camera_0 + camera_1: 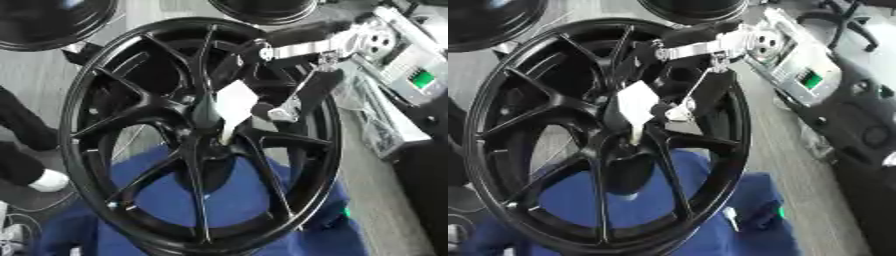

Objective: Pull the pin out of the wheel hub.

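Note:
A large black spoked wheel (114, 145) stands tilted on a blue cloth (236, 200). At its hub (210, 135) sits a white pin (234, 102) with a broad flat head and a thin stem pointing down into the centre. My right arm (306, 47) reaches in from the upper right over the rim. My right hand (273, 111) is at the hub, its dark fingers curled against the pin's white head on both sides. The fingertips blend with the black spokes behind them. My left hand shows in neither view.
Two more black rims (44, 22) (262, 10) lie at the top. The grey body of my right hand, with a green light (807, 77), and my dark arm are to the right. A person's dark leg and white shoe (48, 180) are at the left edge.

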You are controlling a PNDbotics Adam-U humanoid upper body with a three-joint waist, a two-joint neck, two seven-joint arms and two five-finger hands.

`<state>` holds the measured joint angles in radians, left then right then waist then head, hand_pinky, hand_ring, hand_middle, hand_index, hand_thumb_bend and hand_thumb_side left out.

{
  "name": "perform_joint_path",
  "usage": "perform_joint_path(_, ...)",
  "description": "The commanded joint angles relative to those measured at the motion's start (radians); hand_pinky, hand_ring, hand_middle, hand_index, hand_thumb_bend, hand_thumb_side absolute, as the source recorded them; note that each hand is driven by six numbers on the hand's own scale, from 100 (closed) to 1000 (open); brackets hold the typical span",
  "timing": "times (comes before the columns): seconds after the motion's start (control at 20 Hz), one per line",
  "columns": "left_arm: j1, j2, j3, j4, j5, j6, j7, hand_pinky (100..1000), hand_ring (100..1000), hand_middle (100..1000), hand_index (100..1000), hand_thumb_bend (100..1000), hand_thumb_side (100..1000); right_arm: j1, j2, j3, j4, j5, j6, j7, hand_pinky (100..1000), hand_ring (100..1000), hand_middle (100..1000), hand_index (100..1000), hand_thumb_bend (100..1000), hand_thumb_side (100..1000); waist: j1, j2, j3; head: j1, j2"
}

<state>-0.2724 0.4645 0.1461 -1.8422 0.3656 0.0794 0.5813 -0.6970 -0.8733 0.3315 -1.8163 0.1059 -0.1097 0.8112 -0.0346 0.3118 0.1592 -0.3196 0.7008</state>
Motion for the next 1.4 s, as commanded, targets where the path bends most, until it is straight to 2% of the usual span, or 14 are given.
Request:
perform_joint_path(0.05, -0.006, 0.018, 0.004, -0.011, -0.001, 0.0, -0.004, 606, 730, 635, 678, 106, 730, -0.02, -0.01, -0.01, 0.01, 0.008, -0.011, -0.004, 991, 899, 882, 955, 132, 225, 0.0, -0.013, 0.004, -0.009, -0.012)
perform_joint_path(0.6, 0.008, 0.016, 0.021, -0.01, -0.001, -0.005, 0.02, 605, 728, 632, 674, 106, 732, -0.011, 0.0, -0.002, 0.04, 0.046, -0.042, 0.002, 989, 899, 868, 944, 135, 224, -0.009, -0.003, 0.019, -0.024, -0.014)
perform_joint_path(0.75, 0.011, 0.016, 0.021, -0.007, 0.0, -0.004, 0.021, 604, 728, 632, 673, 103, 732, -0.011, 0.002, 0.0, 0.047, 0.05, -0.043, 0.004, 981, 889, 817, 918, 106, 218, -0.01, -0.001, 0.019, -0.026, -0.014)
perform_joint_path(0.85, 0.012, 0.015, 0.022, -0.005, 0.0, -0.002, 0.022, 604, 728, 632, 672, 104, 733, -0.012, 0.002, 0.0, 0.046, 0.041, -0.041, 0.006, 979, 885, 791, 907, 100, 208, -0.01, 0.0, 0.018, -0.025, -0.013)
perform_joint_path(1.4, 0.015, 0.018, 0.019, 0.0, -0.005, 0.005, 0.019, 603, 729, 632, 671, 100, 733, -0.017, -0.011, -0.011, -0.019, -0.049, 0.003, 0.036, 975, 875, 767, 897, 100, 176, -0.011, 0.001, 0.017, -0.02, -0.022)
